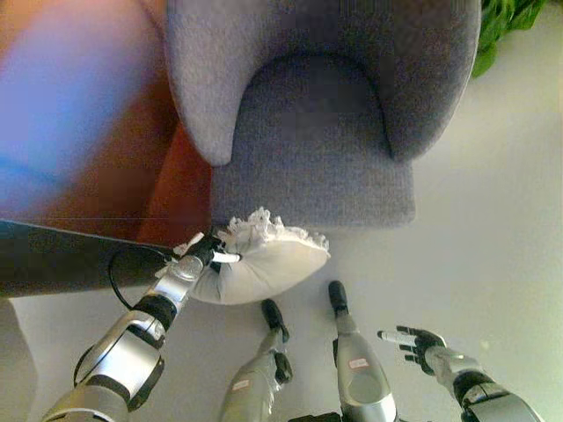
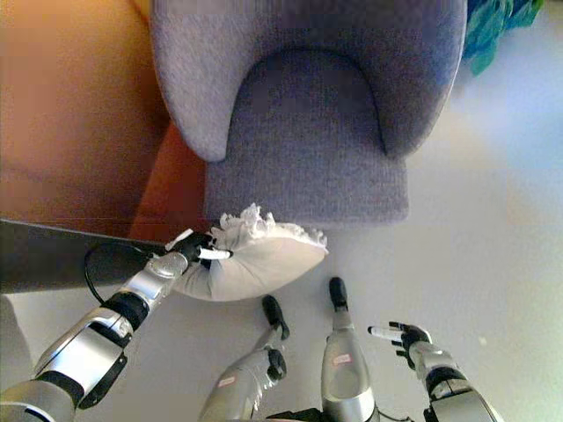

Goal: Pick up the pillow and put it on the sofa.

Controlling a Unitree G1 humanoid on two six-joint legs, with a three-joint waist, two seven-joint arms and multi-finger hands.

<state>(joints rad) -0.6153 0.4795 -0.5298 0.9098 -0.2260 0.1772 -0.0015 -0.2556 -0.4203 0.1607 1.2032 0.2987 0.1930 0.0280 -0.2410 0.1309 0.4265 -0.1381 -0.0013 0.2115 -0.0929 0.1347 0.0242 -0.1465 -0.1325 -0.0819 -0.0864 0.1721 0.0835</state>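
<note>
A white pillow with a frilled edge hangs just in front of the grey sofa's seat front, low over the floor. My left hand is shut on the pillow's left end, fingers curled into the cloth. My right hand is open and empty at the lower right, fingers spread, apart from the pillow. The same scene shows in the right eye view, with the pillow, the left hand and the right hand.
The grey sofa is a curved armchair with high arms around its seat. A dark flat surface lies at the left. A green plant stands at the upper right. Pale floor spreads to the right.
</note>
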